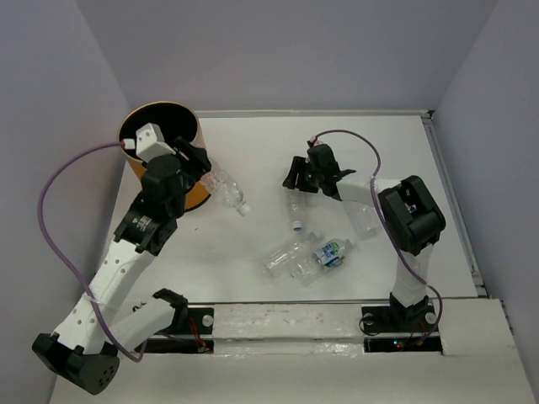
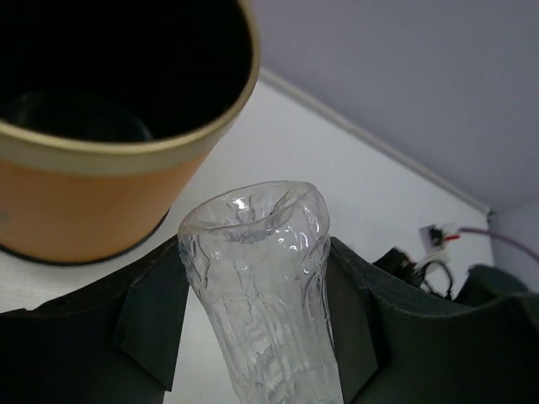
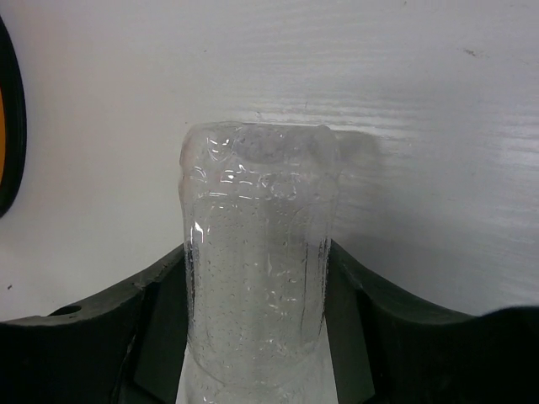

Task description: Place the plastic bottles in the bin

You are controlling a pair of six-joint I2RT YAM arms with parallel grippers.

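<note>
My left gripper (image 2: 253, 311) squeezes one bottle (image 2: 253, 244) beside the bin (image 2: 84, 202) and my right gripper (image 3: 257, 311) pinches another bottle (image 3: 257, 210) (both thin and slippery), so either could pop out.

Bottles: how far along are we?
Done: none visible inside the bin. In hand: left gripper grips a bottle beside the bin; right gripper clamps a second bottle. Left: both of those plus three loose bottles.
</note>
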